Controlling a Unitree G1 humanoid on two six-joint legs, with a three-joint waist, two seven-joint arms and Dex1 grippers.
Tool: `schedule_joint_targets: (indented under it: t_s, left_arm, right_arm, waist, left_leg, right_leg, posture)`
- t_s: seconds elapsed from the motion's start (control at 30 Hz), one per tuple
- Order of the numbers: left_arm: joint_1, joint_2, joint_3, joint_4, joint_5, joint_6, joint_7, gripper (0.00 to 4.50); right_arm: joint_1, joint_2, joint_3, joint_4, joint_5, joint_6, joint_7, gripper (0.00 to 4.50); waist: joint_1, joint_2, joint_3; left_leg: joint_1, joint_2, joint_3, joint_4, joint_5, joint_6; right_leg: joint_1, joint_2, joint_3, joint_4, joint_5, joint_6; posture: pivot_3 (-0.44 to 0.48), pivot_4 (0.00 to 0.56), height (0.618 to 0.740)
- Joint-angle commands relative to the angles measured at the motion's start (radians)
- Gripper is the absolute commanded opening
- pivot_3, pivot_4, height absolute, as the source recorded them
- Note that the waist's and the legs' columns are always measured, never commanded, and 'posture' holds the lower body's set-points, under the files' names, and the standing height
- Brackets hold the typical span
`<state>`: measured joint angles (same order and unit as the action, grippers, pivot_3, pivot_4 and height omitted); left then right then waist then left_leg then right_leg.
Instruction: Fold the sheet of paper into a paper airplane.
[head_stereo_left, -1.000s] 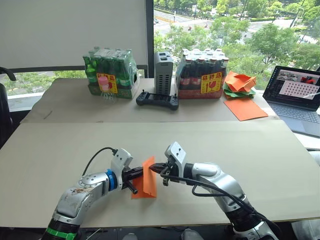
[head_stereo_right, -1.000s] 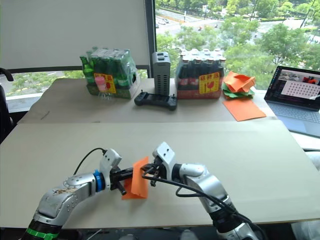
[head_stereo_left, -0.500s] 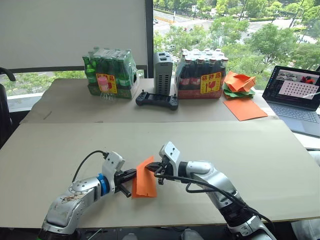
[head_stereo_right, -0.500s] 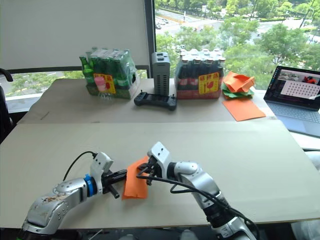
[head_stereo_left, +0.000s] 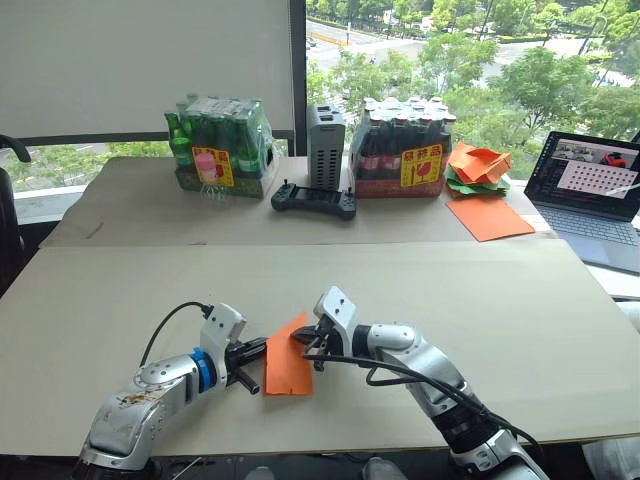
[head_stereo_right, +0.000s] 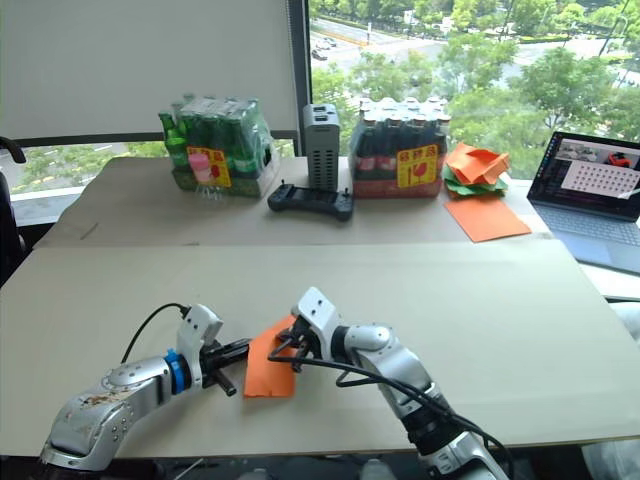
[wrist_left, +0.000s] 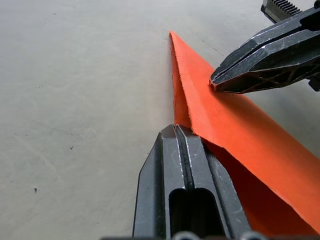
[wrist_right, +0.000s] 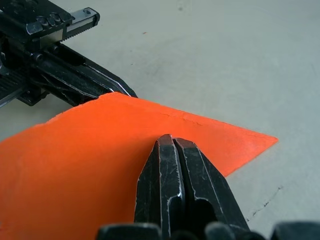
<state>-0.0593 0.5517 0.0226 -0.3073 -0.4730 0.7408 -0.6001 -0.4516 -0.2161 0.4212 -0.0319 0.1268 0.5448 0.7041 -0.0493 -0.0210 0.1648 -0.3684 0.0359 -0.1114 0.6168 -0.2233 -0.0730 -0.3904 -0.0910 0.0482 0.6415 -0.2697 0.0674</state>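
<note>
both grippers on the folded orange sheet

you have the sheet of paper (head_stereo_left: 289, 358) low over the near part of the big table (head_stereo_left: 520, 320), between your two arms. it is folded into a pointed, layered shape, one corner aimed away from you.

your left gripper (head_stereo_left: 253, 352) comes in from the left side; in its wrist view the two fingers (wrist_left: 187, 170) are pressed flat together, and their tip sits right at the paper's near edge. you cannot tell from these pictures whether a layer is pinched between them or the tip only touches.

your right gripper (head_stereo_left: 311, 341) comes in from the right with its fingers (wrist_right: 175, 175) also closed tight, the tip resting on the upper face of the sheet near the fold.

far back on the table you have two packs of bottles (head_stereo_left: 222, 145), a grey box (head_stereo_left: 326, 146), a black controller (head_stereo_left: 315, 200), a heap of crumpled papers (head_stereo_left: 478, 166), a flat orange sheet (head_stereo_left: 490, 216) and a laptop (head_stereo_left: 596, 195).
</note>
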Motion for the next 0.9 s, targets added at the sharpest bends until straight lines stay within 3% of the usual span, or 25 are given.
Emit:
schedule_joint_targets:
  t_s: [0.03, 0.33, 0.9]
  left_arm:
    - [-0.002, 0.022, 0.065, 0.077, 0.024, 0.045, 0.052, 0.02]
    - [-0.045, -0.002, 0.123, 0.039, -0.022, 0.074, 0.053, 0.02]
    - [-0.04, -0.031, 0.078, -0.029, -0.08, 0.103, 0.008, 0.02]
  right_arm:
    - [0.001, 0.005, 0.005, -0.007, -0.016, -0.035, -0.005, 0.0]
    - [0.0, 0.007, 0.023, 0.048, -0.084, -0.063, -0.027, 0.0]
    - [0.01, 0.002, 0.013, 0.051, -0.096, -0.057, -0.042, 0.0]
  waist:
    - [0.0, 0.0, 0.0]
    - [-0.002, 0.0, 0.0]
    - [0.004, 0.0, 0.0]
  left_leg:
    - [0.0, 0.0, 0.0, 0.0, 0.0, 0.0]
    - [0.0, 0.0, 0.0, 0.0, 0.0, 0.0]
    - [-0.001, 0.0, 0.0, 0.0, 0.0, 0.0]
  right_leg:
    - [0.0, 0.0, 0.0, 0.0, 0.0, 0.0]
    - [-0.001, 0.0, 0.0, 0.0, 0.0, 0.0]
    - [-0.001, 0.0, 0.0, 0.0, 0.0, -0.001]
  posture:
    - [0.0, 0.15, 0.74]
    - [0.0, 0.15, 0.74]
    - [0.0, 0.15, 0.74]
